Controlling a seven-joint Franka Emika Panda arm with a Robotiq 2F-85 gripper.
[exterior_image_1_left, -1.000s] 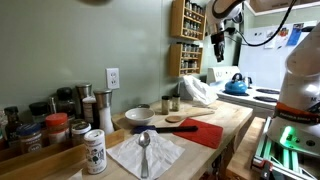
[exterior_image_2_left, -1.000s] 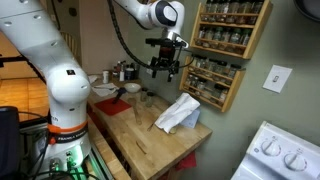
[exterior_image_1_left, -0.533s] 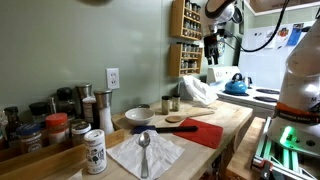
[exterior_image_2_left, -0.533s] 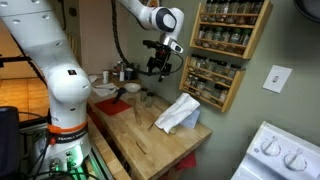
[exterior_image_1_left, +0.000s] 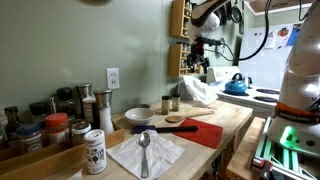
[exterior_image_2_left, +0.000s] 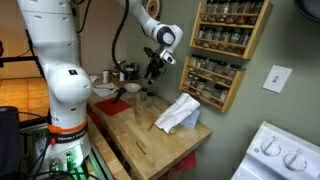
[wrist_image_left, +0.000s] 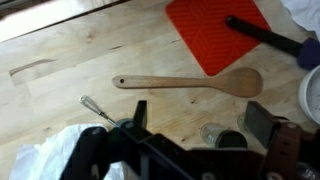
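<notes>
Gripper (wrist_image_left: 200, 112) hangs over the counter (wrist_image_left: 60, 50), jaws wide apart, nothing between them. In both exterior views it (exterior_image_1_left: 197, 51) (exterior_image_2_left: 150, 70) is well clear of the wood, up in the air.

Change: a second ago it was higher and close in front of the spice rack (exterior_image_1_left: 190, 30). Since then it has swung away from the rack, dropped a little and come out over the middle of the counter. The jaws have stayed open throughout.

What that gives me: in the wrist view the wooden spoon (wrist_image_left: 190, 82) is now a little way out beyond the fingers. It lies flat and untouched, out on the open wood away from the counter's edges. Its bowl end is just beside a corner of the red mat (wrist_image_left: 215, 35); I cannot tell if they touch.

Outward: a small glass jar (wrist_image_left: 212, 133) sits close under the gripper body. A metal utensil (wrist_image_left: 95, 108) pokes from under a white cloth (wrist_image_left: 40, 165). A black handle (wrist_image_left: 265, 35) lies across the mat's far side.
</notes>
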